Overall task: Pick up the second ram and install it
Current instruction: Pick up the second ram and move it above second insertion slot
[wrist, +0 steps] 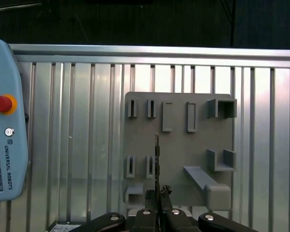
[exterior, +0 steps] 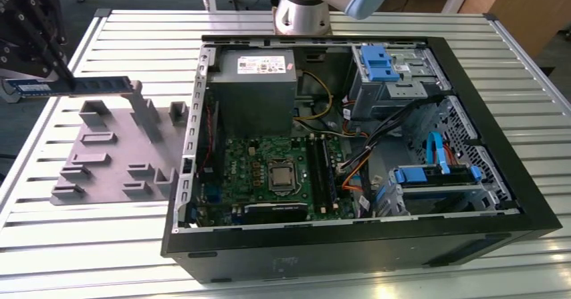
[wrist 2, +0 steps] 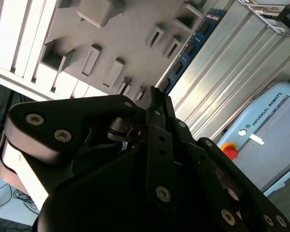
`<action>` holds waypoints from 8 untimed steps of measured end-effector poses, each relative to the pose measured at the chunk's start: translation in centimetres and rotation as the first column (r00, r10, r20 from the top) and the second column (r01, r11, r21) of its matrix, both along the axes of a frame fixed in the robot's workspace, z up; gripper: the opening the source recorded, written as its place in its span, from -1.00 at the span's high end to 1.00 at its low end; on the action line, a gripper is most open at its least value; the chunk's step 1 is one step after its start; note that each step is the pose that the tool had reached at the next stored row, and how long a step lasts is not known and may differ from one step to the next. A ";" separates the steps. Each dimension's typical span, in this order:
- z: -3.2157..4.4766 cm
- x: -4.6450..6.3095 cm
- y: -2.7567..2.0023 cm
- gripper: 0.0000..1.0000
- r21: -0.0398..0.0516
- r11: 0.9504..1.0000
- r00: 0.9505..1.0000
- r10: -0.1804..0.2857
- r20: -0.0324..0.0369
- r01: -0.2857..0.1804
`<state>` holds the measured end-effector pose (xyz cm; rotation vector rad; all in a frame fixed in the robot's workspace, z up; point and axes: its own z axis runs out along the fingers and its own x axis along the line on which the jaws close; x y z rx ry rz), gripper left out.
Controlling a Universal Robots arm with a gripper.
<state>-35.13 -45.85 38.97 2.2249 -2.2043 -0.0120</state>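
Note:
The second ram [exterior: 89, 85] is a long, dark green-blue stick with a blue-and-white label near one end. It hangs level in the air over the far end of the grey tray [exterior: 111, 153], at the exterior view's left. My gripper [exterior: 55, 79] is shut on the middle of the stick. In the second wrist view the ram [wrist 2: 189, 47] juts out from between my fingertips [wrist 2: 155, 96]. The first wrist view shows the ram [wrist: 157, 157] edge-on above the tray [wrist: 179, 145], with the gripper [wrist: 158, 200] clamped on it. The black memory slots [exterior: 323, 172] lie on the motherboard inside the open case.
The open computer case [exterior: 357, 232] lies on the slatted metal table [exterior: 107, 245], with a power supply [exterior: 253, 85], drive bays [exterior: 392, 68] and loose cables [exterior: 384, 132] inside. A teach pendant [wrist: 5, 145] lies beside the tray. The arm's base [exterior: 301, 8] stands behind the case.

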 end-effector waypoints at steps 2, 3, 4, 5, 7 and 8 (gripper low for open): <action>0.00 0.1 0.00 0.72 0.000 1.000 1.000 0.000 0.000 0.000; 0.00 0.2 0.00 0.72 0.000 1.000 1.000 0.000 0.000 0.000; 0.00 0.3 0.00 0.72 0.000 1.000 1.000 0.000 0.000 0.000; 0.00 0.4 0.00 0.72 0.000 1.000 1.000 0.000 0.000 0.000; 0.00 0.5 0.00 0.72 0.000 1.000 1.000 0.000 0.000 0.000; 0.00 0.5 0.00 0.72 0.000 1.000 1.000 0.000 0.000 0.000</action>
